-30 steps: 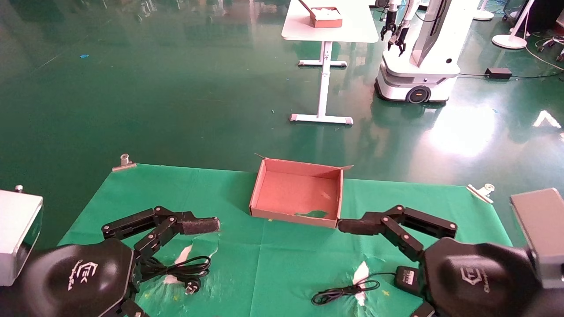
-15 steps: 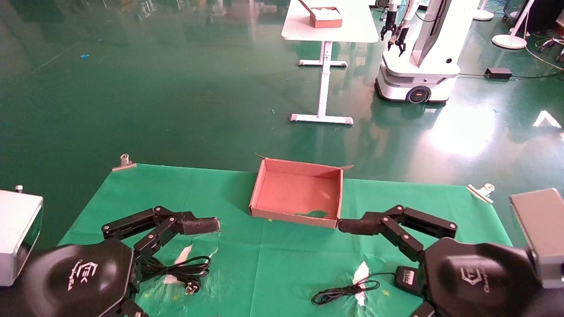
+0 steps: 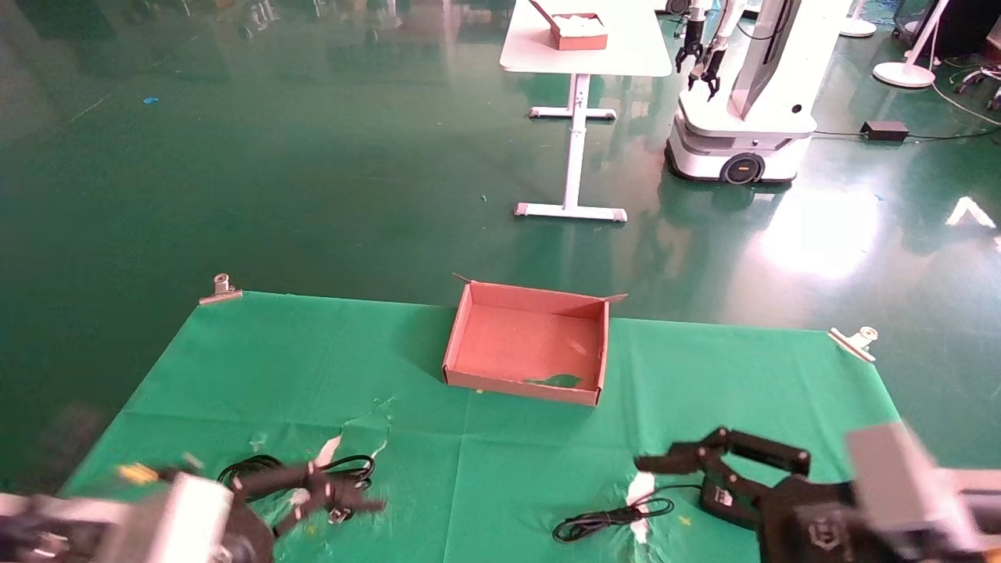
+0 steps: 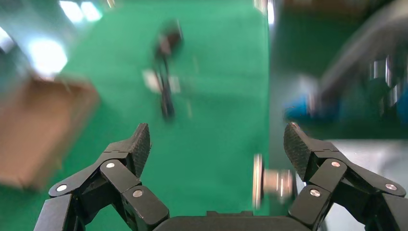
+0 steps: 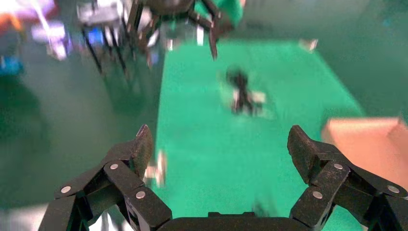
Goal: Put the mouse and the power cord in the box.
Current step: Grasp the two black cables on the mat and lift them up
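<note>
Now the green-clothed worktop (image 3: 547, 469) carries the shallow brown cardboard box (image 3: 526, 342) at its far middle. Near my left lies the looped black power cord (image 3: 344, 471), under my open left pincer (image 3: 328, 494). My right pincer (image 3: 688, 469), spread wide, hovers over the small black mouse (image 3: 718, 496).
</note>
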You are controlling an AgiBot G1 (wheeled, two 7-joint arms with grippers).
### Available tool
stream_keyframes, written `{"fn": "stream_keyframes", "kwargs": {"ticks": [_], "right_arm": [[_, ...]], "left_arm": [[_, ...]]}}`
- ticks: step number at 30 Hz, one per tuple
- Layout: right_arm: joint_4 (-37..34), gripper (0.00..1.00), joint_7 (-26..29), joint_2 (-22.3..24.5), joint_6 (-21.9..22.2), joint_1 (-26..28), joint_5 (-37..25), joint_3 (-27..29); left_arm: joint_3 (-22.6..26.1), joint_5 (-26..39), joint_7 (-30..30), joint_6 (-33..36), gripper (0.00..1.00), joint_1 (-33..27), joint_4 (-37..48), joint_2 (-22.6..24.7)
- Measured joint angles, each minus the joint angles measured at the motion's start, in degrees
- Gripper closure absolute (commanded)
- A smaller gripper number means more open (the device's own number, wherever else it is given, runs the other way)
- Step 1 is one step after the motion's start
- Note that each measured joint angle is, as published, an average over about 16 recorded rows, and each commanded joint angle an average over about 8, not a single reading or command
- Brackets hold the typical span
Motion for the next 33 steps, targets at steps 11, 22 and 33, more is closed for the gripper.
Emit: {"fn": "stream_keyframes", "kwargs": {"ticks": [11, 22, 33], "right_arm": [[-22.72, 0.0, -18.74, -10.89, 5.62, 13.16, -23.05, -10.52], [-43.75, 0.0, -37.35, -25.31, 13.21, 22.06, -35.31, -16.64], [-55.47, 0.43, -46.93, -31.51, 17.35, 24.66, -36.61, -17.4]], "left_arm": [[13.65, 25.87, 15.69, -6.01, 0.0, -14.43, 23.76, 11.17], [17.93, 37.25, 27.52, -19.76, 0.0, -20.5, 46.37, 20.84], [17.33, 37.24, 33.46, -26.54, 0.13, -22.36, 57.53, 24.35]]}}
